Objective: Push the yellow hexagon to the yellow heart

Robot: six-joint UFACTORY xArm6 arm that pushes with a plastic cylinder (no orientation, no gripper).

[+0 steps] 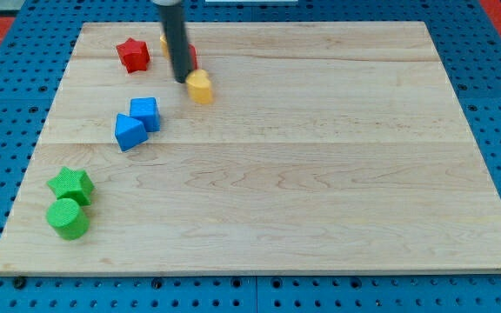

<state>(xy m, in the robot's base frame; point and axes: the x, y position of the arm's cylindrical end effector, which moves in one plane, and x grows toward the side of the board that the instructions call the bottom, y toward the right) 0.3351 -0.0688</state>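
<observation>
Before you lies the blue pegboard table (pixel 494 52), and on it the pale wooden board (pixel 320 174), which fills most of the view. The dark rod (pixel 174 39) comes down from the view's top edge over the board's upper left part. It is a plain rod that clasps nothing and can only press sideways.

My tip (pixel 183 81) stands at the left flank of a yellow block (pixel 200 87), just beside it or touching; you cannot tell which from this angle. This block is the task's likely hexagon, though its outline is too small to be sure. It sits in the board's upper left part, toward the view's right of the rod.

Near the board's lower left corner a green star (pixel 70 185) and a green cylinder (pixel 68 218) sit touching, the star above. Between them and the rod, a blue cube (pixel 145 113) meets a blue wedge-like block (pixel 130 132) at one corner. A red star (pixel 133 55) stands alone at the view's left of the rod.

Behind the rod, a red block (pixel 191 57) peeks out on its right side and a yellow sliver (pixel 163 41) on its left. Both are too hidden for you to name their shapes.
</observation>
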